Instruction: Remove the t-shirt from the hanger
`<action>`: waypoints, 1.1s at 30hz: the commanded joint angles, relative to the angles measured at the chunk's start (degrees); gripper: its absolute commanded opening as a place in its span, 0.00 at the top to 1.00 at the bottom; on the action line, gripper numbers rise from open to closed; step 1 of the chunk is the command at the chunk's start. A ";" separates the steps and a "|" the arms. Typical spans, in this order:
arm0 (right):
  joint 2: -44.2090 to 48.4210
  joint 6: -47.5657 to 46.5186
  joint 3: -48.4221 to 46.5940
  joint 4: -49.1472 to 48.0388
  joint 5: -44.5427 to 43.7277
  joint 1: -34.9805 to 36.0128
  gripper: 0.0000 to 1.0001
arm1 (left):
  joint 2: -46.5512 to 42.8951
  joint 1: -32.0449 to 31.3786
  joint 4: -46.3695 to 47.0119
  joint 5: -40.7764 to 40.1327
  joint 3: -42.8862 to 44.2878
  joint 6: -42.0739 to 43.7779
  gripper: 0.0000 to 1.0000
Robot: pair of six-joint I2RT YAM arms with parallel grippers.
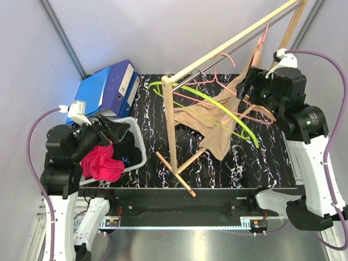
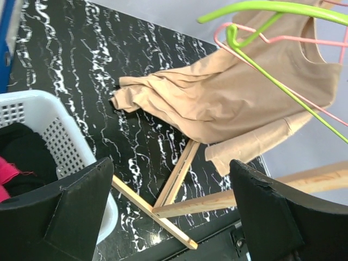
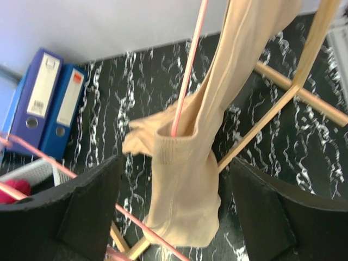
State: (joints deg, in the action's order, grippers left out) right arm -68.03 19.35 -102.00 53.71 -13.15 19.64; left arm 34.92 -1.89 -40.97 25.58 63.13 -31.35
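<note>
Left gripper (image 2: 169,166) hangs over the basket (image 2: 51,122) of red and black clothes with its fingers spread wide, holding nothing and touching nothing.

Right gripper (image 3: 175,163) is up by the rack (image 1: 172,125), fingers also wide apart. The tan t-shirt (image 3: 185,179) dangles right in front of the gap, but neither finger is pinching it as far as I can see.

The shirt is on the pink hanger (image 3: 189,65), whose wire runs into the collar. Its lower part is draped down onto the black table (image 1: 152,163) beside a green hanger (image 2: 272,4).
</note>
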 commanded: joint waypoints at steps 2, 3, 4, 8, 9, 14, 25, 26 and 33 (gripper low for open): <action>2.20 -0.20 6.62 -3.17 5.05 -0.39 0.13 | -0.11 0.05 4.48 9.12 0.59 0.42 0.09; 2.46 0.24 7.33 -3.44 5.41 -0.48 0.13 | -0.11 0.13 5.54 13.14 -0.11 -0.19 0.09; 2.55 0.51 7.95 -3.53 5.76 -0.48 0.14 | 0.15 0.05 6.77 15.00 -0.46 -0.98 0.09; 3.78 1.30 11.89 -5.28 5.76 -0.48 0.24 | 0.86 0.13 10.03 18.80 -2.14 -3.80 0.09; 4.39 1.39 12.52 -5.72 5.94 -0.48 0.29 | 0.77 0.05 10.21 18.71 -2.40 -3.89 0.09; 6.76 0.25 17.52 -8.53 5.06 -0.48 0.53 | 0.50 0.04 11.35 19.15 -3.89 -5.03 0.09; 16.17 -3.88 21.85 -9.69 3.83 -0.48 1.00 | 0.77 0.04 13.55 18.10 -9.60 -6.44 0.10; 16.26 -4.84 21.06 -9.16 3.74 -0.39 1.00 | 0.94 0.04 14.07 18.01 -9.87 -6.61 0.10; 11.26 -8.54 11.48 -5.55 3.13 -0.39 1.00 | 1.12 0.04 15.48 13.90 -12.33 -7.67 0.11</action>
State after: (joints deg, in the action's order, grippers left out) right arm -54.33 13.69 -83.90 50.04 -8.97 19.42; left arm 36.23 -1.89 -29.50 41.82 51.68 -37.65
